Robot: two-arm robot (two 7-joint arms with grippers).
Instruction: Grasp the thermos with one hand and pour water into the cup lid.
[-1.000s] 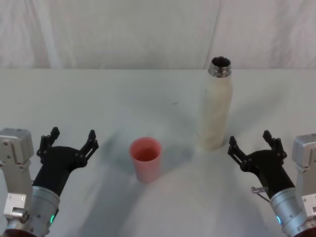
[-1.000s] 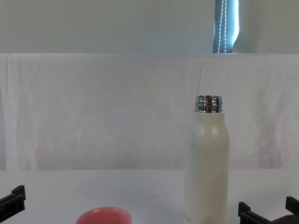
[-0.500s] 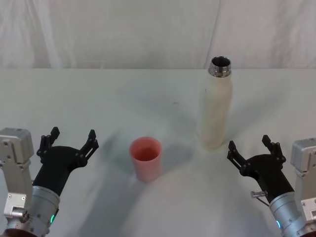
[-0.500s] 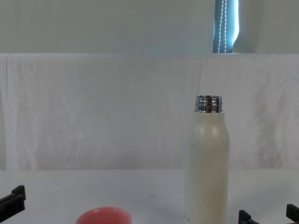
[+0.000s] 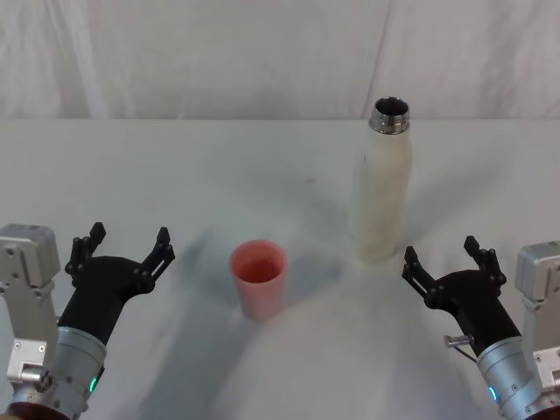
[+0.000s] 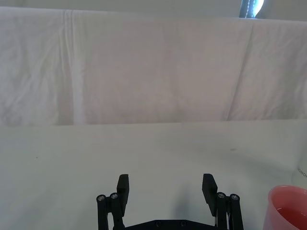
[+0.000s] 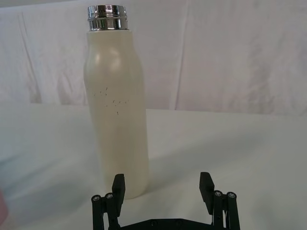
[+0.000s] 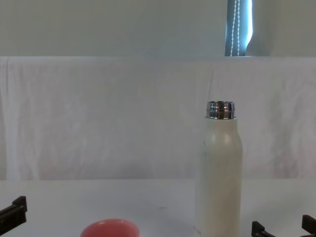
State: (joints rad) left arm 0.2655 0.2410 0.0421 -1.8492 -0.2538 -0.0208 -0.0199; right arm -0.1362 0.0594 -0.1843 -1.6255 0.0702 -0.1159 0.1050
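The tall cream-white cylindrical thermos (image 5: 381, 185) with a shiny threaded steel neck is seen standing upright and uncapped on the white cloth-covered table (image 5: 219, 175), right of the table's middle and well back from the near edge. The small round salmon-pink cup lid (image 5: 258, 279) is placed upright, mouth up, nearer the near edge and to the left of the thermos, the two well apart.

The right black two-jawed gripper (image 5: 448, 265), carried on a grey and silver arm with a thin cable, is held low over the near right part of the table, just in front of the thermos and a little to its right. Its jaws are spread wide with nothing between them, and the thermos is not touched. In the right wrist view the spread fingertips (image 7: 118, 183) are seen close before the base of the thermos (image 7: 118, 105).

The left black gripper (image 5: 122, 248) is held at the near left edge of the table, left of the cup lid and apart from it. Its jaws are likewise spread and nothing is gripped. In the left wrist view the cup lid (image 6: 288, 209) is seen off to one side of it.
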